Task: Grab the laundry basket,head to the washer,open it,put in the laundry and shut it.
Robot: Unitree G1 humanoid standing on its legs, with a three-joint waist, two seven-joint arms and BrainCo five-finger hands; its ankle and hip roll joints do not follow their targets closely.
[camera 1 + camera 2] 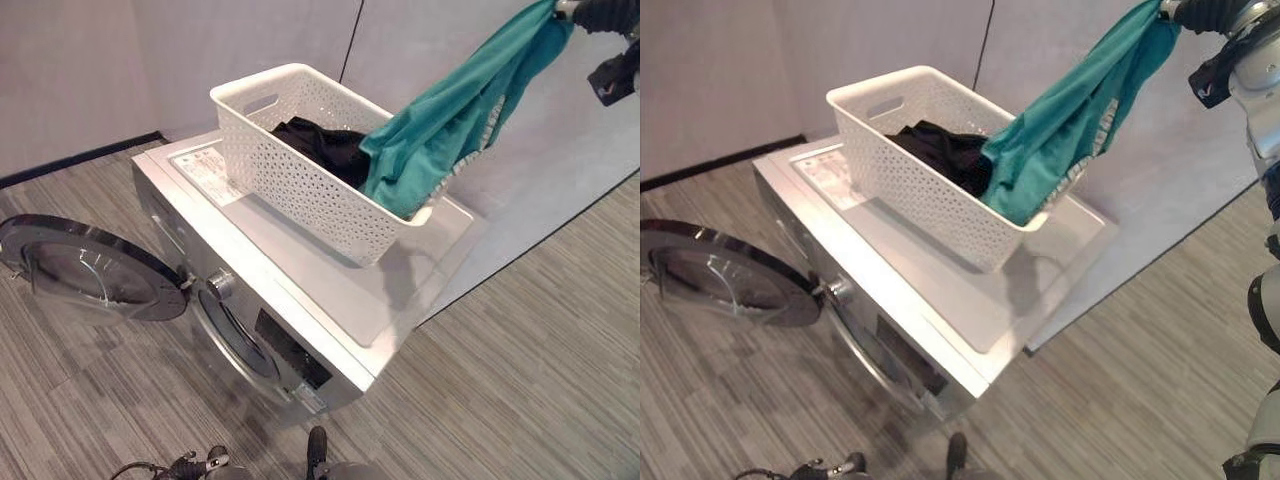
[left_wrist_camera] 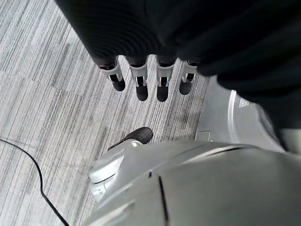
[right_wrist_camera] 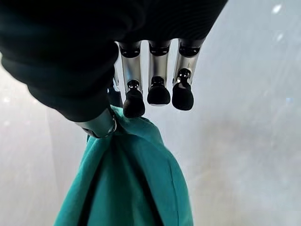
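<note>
A silver front-loading washer (image 1: 290, 300) stands on grey striped flooring (image 1: 520, 370) before pale partition walls (image 1: 200, 50), its round door (image 1: 85, 270) swung wide open to the left and lying well out from the drum opening (image 1: 235, 335). On the washer's flat top, toward its far side, sits a white perforated laundry basket (image 1: 300, 185), upright, with a cut-out handle in its far-left end wall. Inside the basket, a black garment (image 1: 320, 145) lies heaped near the middle. A teal garment (image 1: 450, 120) stretches from the basket's right end up and away to the upper right, its lower folds draped inside and over the basket's right rim, its upper end gathered in the robot's right hand (image 1: 1185, 12), raised high at the far right above the basket. In the right wrist view that hand's fingers (image 3: 159, 94) curl down toward the bunched teal cloth while the thumb (image 3: 101, 125) presses into the fabric from the other side, pinching the garment between them. The left hand (image 2: 150, 70) hangs low over the floor beside the washer, its fingers (image 2: 141, 89) loosely extended side by side and holding nothing.
</note>
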